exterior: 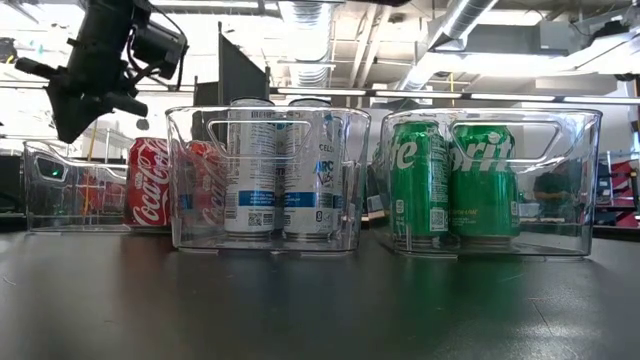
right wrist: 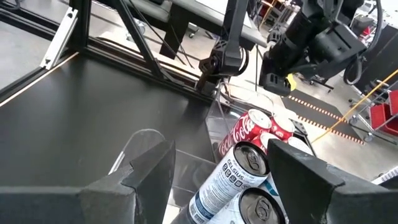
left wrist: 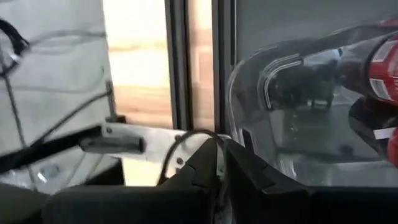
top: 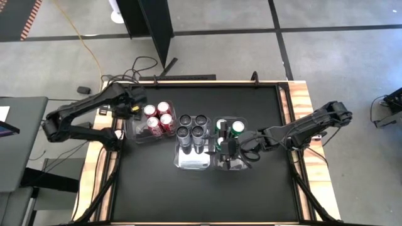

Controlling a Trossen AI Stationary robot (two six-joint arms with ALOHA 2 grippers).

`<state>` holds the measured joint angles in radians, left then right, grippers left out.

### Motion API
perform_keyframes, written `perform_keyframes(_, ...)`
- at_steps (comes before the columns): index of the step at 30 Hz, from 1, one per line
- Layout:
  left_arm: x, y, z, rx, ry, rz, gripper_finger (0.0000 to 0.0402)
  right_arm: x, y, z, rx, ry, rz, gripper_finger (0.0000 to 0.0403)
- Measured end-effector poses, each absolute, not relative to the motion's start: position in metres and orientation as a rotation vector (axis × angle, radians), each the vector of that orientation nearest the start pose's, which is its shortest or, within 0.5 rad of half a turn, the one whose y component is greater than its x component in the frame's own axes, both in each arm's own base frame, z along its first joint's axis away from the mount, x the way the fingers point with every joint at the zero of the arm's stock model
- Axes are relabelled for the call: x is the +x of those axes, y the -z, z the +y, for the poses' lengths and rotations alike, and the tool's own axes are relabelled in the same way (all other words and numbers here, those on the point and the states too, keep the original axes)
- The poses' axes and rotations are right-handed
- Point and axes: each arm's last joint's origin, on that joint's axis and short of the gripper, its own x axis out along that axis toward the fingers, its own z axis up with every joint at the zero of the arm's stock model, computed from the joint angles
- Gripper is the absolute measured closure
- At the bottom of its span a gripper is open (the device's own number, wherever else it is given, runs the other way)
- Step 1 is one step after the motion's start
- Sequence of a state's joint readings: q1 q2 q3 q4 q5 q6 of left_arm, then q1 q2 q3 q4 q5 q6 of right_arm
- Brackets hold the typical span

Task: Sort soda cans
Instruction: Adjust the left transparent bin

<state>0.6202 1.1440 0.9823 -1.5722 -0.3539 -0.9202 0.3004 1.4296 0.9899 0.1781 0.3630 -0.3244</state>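
Green cans (exterior: pixel 455 180) beneath right claw (top: pixel 227 149), spread.

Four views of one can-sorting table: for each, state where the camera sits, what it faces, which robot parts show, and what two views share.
High view: overhead, straight down on the table; both arms show.
Low view: table-top height, facing the clear bins; the left gripper hangs above.
Left wrist view: behind its shut fingers, facing a bin wall.
Right wrist view: behind its open fingers, facing silver cans.
Shared: red cans appear in high and right wrist views.
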Motion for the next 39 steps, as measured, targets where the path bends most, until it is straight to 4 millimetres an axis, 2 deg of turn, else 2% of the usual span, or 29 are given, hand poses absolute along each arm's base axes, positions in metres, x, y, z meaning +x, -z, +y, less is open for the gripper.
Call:
perform_keyframes(4, 0.113, -0.260, 0.095, -0.959, -1.463, 1.389, 0.0368, 0.310, -0.290, 0.085, -0.411, 0.020, 0.262, 0.0133)
perform_keyframes(13, 0.113, -0.251, 0.093, -1.007, -1.419, 1.416, 0.0371, 0.309, -0.288, 0.085, -0.416, 0.017, 0.283, 0.0133)
perform_keyframes(28, 0.110, -0.256, 0.089, -1.048, -1.363, 1.391, 0.0291, 0.309, -0.286, 0.085, -0.423, 0.014, 0.304, 0.0133)
perform_keyframes(34, 0.116, -0.255, 0.087, -1.069, -1.302, 1.350, 0.0288, 0.309, -0.286, 0.085, -0.422, 0.014, 0.304, 0.0133)
perform_keyframes(39, 0.117, -0.244, 0.086, -1.094, -1.280, 1.368, 0.0296, 0.309, -0.286, 0.085, -0.422, 0.014, 0.304, 0.0133)
